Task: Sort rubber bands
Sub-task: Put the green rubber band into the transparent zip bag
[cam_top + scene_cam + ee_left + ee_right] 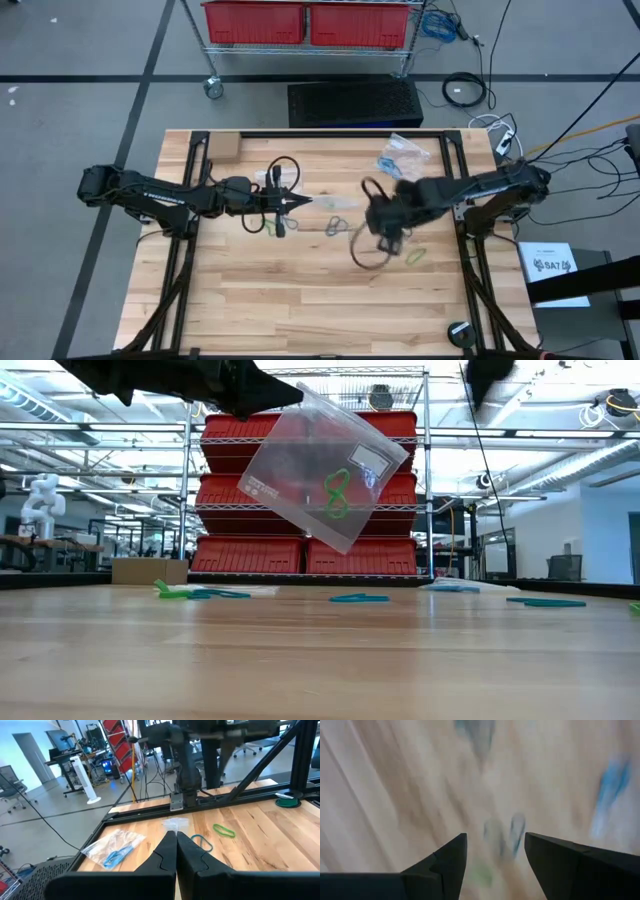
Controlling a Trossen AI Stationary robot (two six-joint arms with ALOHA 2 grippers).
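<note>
Two dark arms reach in over a pale wooden slat table (300, 300) with a black metal frame. The left gripper (298, 202) points toward the table's centre, its two tapered black fingers (167, 851) pressed together on the upper corner of a clear, glossy plastic bag (322, 465). In the low view the bag hangs tilted above the tabletop, flat and rectangular with a white label patch, and a thin bright green rubber band (336, 493) twisted into a figure-eight lies inside it.

The right gripper (385, 222) is over the table's centre-right; in its wrist view its two dark wedge-shaped fingers (445, 860) stand apart with nothing between them, above blurred bands on the wood.

Loose rubber bands lie flat on the boards: dark teal-grey loops (338, 226) between the two grippers, and a bright green loop (223, 830) and a blue-teal loop (201, 842) ahead of the left gripper. A second, crinkled clear plastic bag (115, 847) holding blue bands lies flat near the table's far edge.

Red plastic bins (308, 22) sit on a wire shelf cart beyond the table.
</note>
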